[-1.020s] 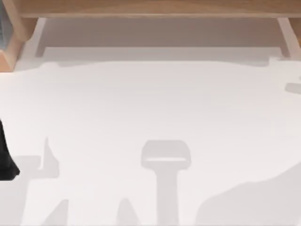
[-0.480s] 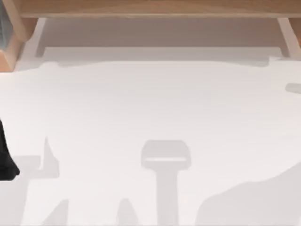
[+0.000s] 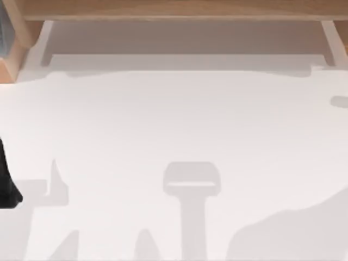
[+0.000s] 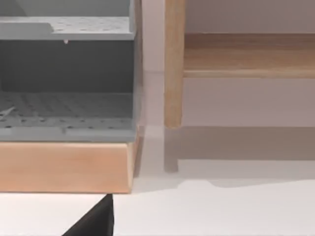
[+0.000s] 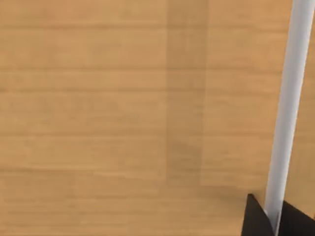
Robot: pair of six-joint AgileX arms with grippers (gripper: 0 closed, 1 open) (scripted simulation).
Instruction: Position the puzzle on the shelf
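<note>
Top view: the left arm (image 3: 6, 185) sits parked at 9 o'clock on the white tabletop (image 3: 174, 119), while the shelf (image 3: 174, 8) runs along the 12 o'clock edge on pale side supports (image 3: 330, 43). At 10 o'clock a grey rack (image 3: 3, 32) stands on a wooden base (image 3: 12, 62), just beside the shelf's support.

In the left wrist view, the left hand (image 4: 96, 221) points at that rack. Its two perforated tiers hold nothing that can be made out. Whether this hand is released or clenched cannot be told.

The right wrist view puts the right hand (image 5: 273, 221) close over the shelf's board, beside a pale strip (image 5: 288, 98). Its state cannot be told either, and neither can the place of the puzzle.

The placing looks at or near its end. To do it well, the cube should sit flat and well in from the board's edge. The hand should then let go fully and rise straight up, so nothing gets nudged off.
</note>
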